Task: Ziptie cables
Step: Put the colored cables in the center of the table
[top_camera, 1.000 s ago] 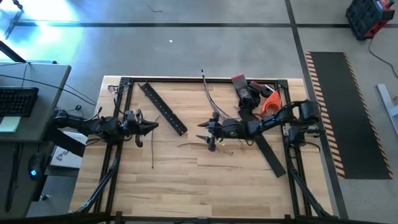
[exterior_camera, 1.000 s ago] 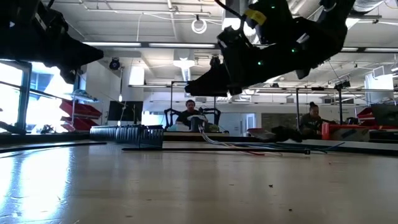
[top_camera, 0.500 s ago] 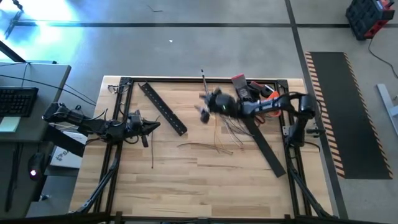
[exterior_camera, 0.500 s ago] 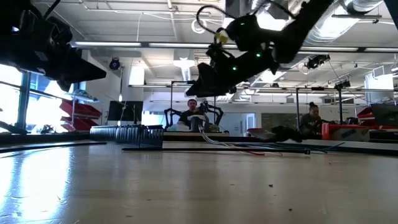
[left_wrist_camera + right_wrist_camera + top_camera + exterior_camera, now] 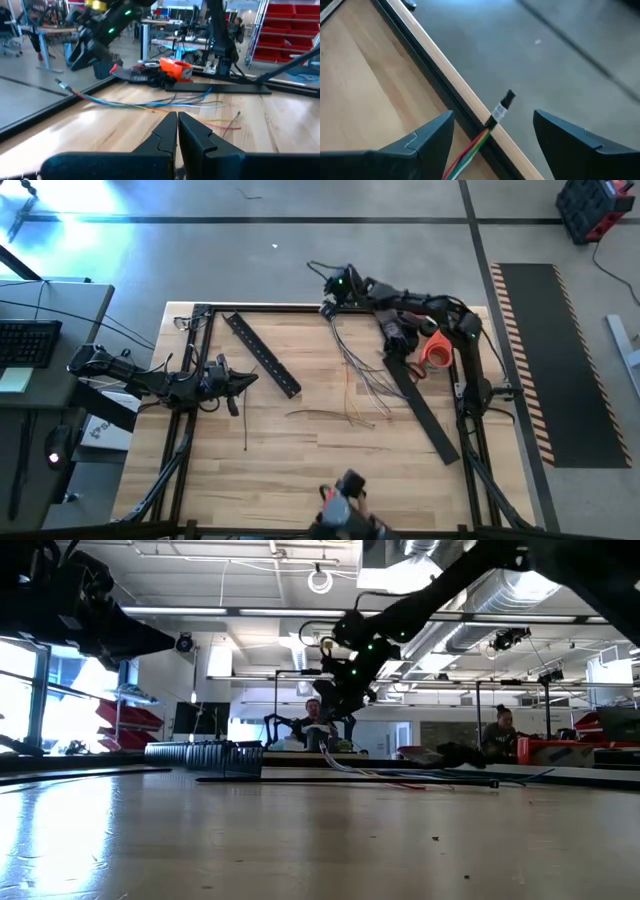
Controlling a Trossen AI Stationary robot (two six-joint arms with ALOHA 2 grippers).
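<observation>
The right gripper (image 5: 327, 310), fingers spread and empty, has swung to the far edge over the cables (image 5: 352, 365); the left gripper (image 5: 243, 382) waits pressed together, so nothing is tied yet.

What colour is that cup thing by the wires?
Bright orange: the small orange plastic cup by the table's right edge, clearest in the left wrist view.

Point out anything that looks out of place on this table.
The cables lie fanned loose, and their bundled end sticks out past the table's far edge. The right gripper hovers there, jaws open, holding nothing.
</observation>
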